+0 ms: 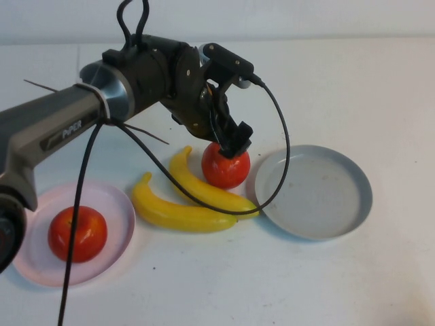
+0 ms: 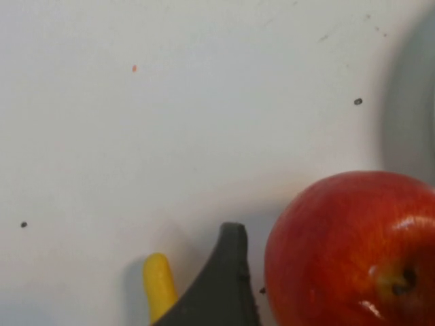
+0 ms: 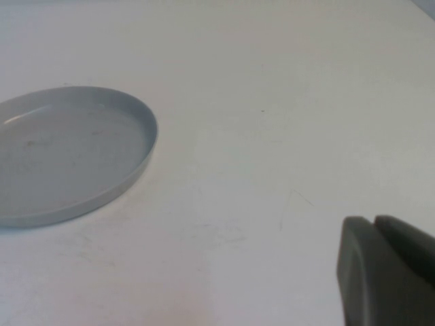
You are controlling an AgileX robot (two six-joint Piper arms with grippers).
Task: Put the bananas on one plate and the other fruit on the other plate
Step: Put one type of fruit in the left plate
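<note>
My left gripper (image 1: 233, 146) reaches from the left and hangs over the top of a red apple (image 1: 228, 170) that rests on the table. In the left wrist view one finger (image 2: 221, 285) stands just beside that apple (image 2: 340, 244) with a thin gap; the jaws are open around it. Two yellow bananas (image 1: 180, 214) (image 1: 204, 187) lie side by side just in front of the apple. A second red apple (image 1: 77, 233) sits on the pale pink plate (image 1: 112, 204) at the front left. The grey-blue plate (image 1: 316, 193) on the right holds nothing. My right gripper (image 3: 374, 224) is shut, seen only in its wrist view.
The left arm and its black cable (image 1: 275, 136) hang over the bananas and the near rim of the grey-blue plate. A banana tip (image 2: 158, 285) shows beside the left finger. The grey-blue plate (image 3: 61, 149) lies some way from the right gripper.
</note>
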